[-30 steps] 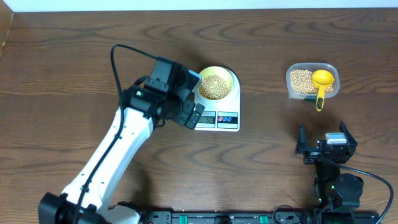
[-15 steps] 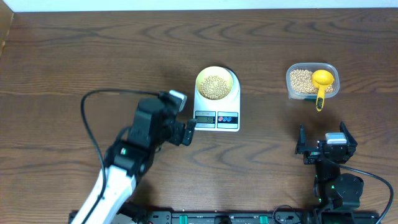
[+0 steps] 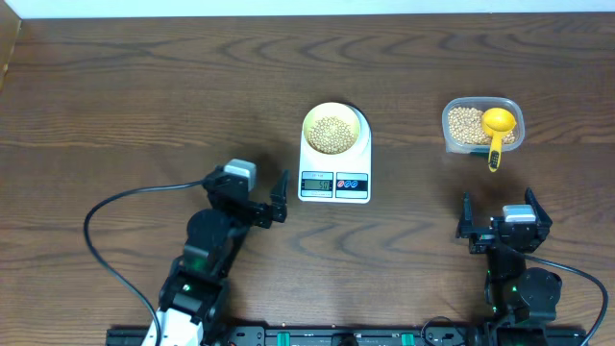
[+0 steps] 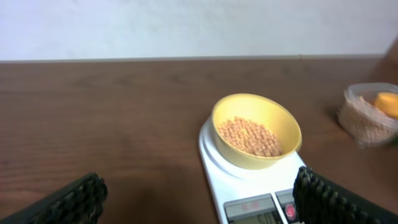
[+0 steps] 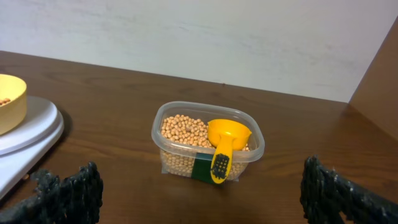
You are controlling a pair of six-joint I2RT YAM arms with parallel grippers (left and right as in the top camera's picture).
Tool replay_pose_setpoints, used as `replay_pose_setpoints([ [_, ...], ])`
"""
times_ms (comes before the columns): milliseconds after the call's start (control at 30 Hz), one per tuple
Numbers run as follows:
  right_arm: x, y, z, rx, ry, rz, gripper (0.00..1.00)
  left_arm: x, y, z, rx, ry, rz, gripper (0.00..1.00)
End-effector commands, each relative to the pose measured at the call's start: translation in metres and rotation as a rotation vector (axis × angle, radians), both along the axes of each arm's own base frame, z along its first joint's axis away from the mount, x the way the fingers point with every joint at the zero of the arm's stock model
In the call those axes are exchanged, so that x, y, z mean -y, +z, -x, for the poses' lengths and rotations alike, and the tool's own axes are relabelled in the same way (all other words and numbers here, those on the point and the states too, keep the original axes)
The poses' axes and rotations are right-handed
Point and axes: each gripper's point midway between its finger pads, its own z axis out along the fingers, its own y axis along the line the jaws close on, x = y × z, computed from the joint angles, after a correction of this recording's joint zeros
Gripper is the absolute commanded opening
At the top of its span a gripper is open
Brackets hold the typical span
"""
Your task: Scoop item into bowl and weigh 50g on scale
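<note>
On the wood table (image 3: 115, 96), tan beans (image 4: 252, 137) half-fill the yellow bowl (image 4: 289, 130); both jaws gape empty.

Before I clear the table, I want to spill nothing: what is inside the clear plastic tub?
Tan beans, with a yellow scoop lying on them, its handle over the front rim. The floor of the tub and the beans under the scoop are hidden.

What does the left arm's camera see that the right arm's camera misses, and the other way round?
Left wrist only: the whole bowl with its pile of beans, and the display of the scale. Right wrist only: the whole tub, with the scoop handle over its rim. Both: part of bowl, scale and tub, the brown table, the pale wall.
</note>
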Motion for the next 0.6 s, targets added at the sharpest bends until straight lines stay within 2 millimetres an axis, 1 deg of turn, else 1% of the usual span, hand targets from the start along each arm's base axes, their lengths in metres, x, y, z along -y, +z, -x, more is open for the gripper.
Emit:
replay_pose_setpoints([
  [0, -0.003, 0.0, 0.0, 0.0, 0.013, 0.015, 0.99, -0.019, 0.009, -0.001, 0.054, 0.076, 0.026, 0.98],
  [167, -0.003, 0.0, 0.0, -0.001, 0.013, 0.015, 0.99, -0.039, 0.02, 0.002, 0.11, 0.138, 0.042, 0.98],
  [333, -0.003, 0.0, 0.0, -0.001, 0.013, 0.015, 0.99, -0.059, 0.025, 0.01, 0.173, 0.197, 0.057, 0.98],
  [567, -0.003, 0.0, 0.0, 0.0, 0.013, 0.015, 0.99, -0.077, 0.03, 0.02, 0.254, 0.255, 0.076, 0.98],
])
